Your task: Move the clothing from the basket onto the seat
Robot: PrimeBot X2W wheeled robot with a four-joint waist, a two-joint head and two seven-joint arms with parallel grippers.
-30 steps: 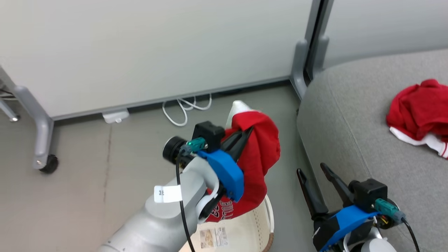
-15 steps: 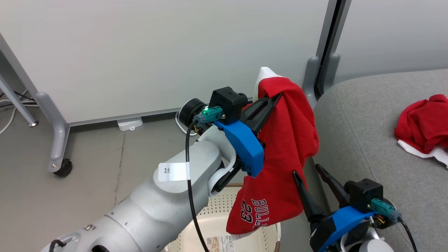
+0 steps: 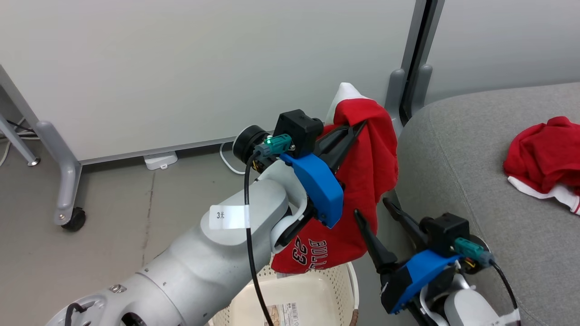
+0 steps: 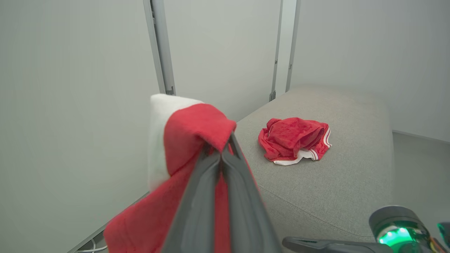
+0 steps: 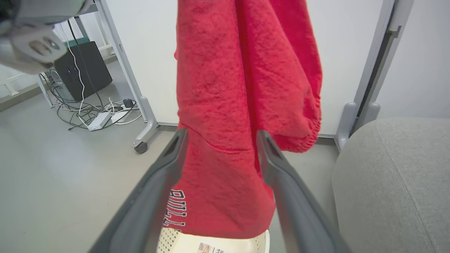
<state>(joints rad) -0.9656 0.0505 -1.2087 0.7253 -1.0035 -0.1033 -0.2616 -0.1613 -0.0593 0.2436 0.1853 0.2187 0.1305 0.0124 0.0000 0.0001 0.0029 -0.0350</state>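
Head view: the left fingers are pinched together on a red BULLS garment, which hangs lifted over the cream perforated basket, beside the grey seat. The right fingers are spread and hold nothing. A crumpled garment, red with white trim, lies on the seat.

Left wrist view: thin red fabric with a white band drapes over the closed fingers. The rounded, woven-textured seat is ahead.

Right wrist view: dimpled mesh cloth hangs in soft folds above the basket, and the visible part of its bottom holds no cloth. It looks as though no piece has been placed yet and this one is midway.
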